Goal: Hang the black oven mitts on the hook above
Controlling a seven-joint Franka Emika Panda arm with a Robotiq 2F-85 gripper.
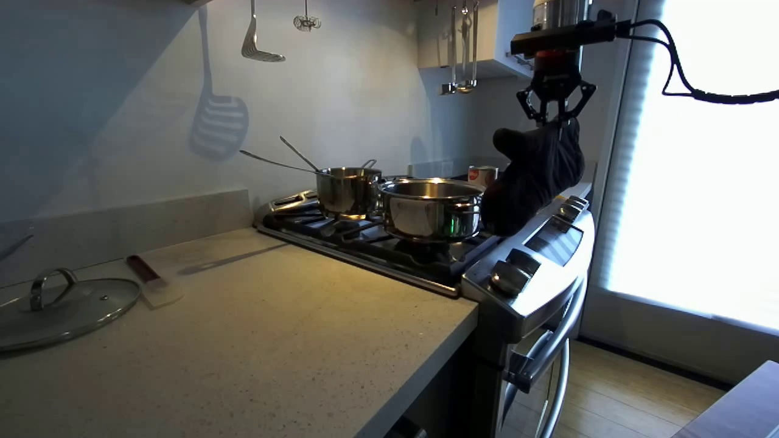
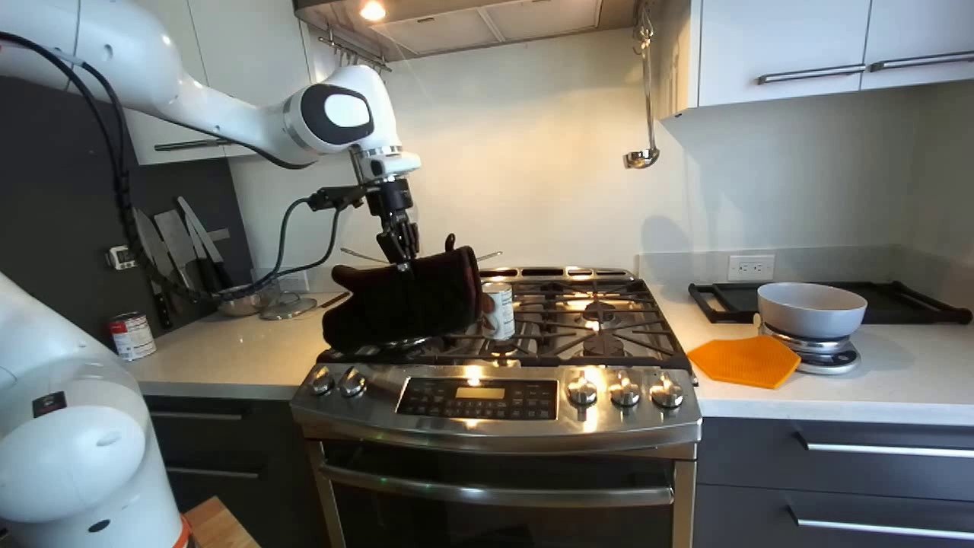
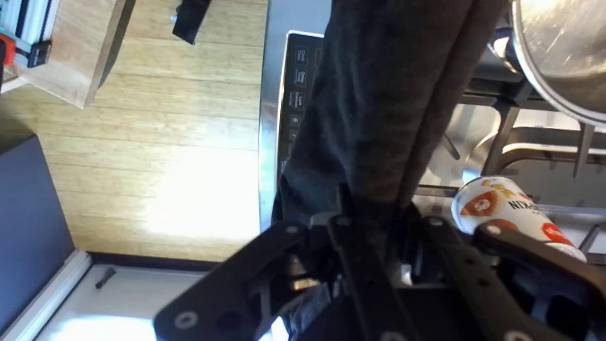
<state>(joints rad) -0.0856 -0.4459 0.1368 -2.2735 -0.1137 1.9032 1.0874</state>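
Far left, behind the white base of my arm [image 2: 72, 449], a red and white can [image 2: 132, 336] stands on the left counter [image 2: 221, 358]; its label is too small for me to read. Next to the right I have the gripper [image 2: 403, 265] pointing down, its fingers close together on pinched fabric: it grips the upper edge of the black oven mitts [image 2: 399, 308]. They are over the front left of the stove [image 2: 487, 435], just beside a steel pot [image 1: 420, 213] seen in an exterior view; I can't tell whether their lower edge rests on anything. Their long axis runs sideways across the stove, close to level: rounded end to the left, thumb at the upper left, cuff to the right. Then the control panel [image 2: 477, 399]: sideways in my wrist view I read "Cook Time", "Lock Controls" and a 6, with the mitts covering other keys. Just right of the mitts stands a white can [image 2: 500, 312]; upside down on its label I get "PKIN", the start of the word curving out of sight, and a red mark I can't resolve. On the right counter [image 2: 898, 377] lie an orange mat [image 2: 742, 361] and, on a round metal base [image 2: 818, 358], a pale bowl [image 2: 812, 310].
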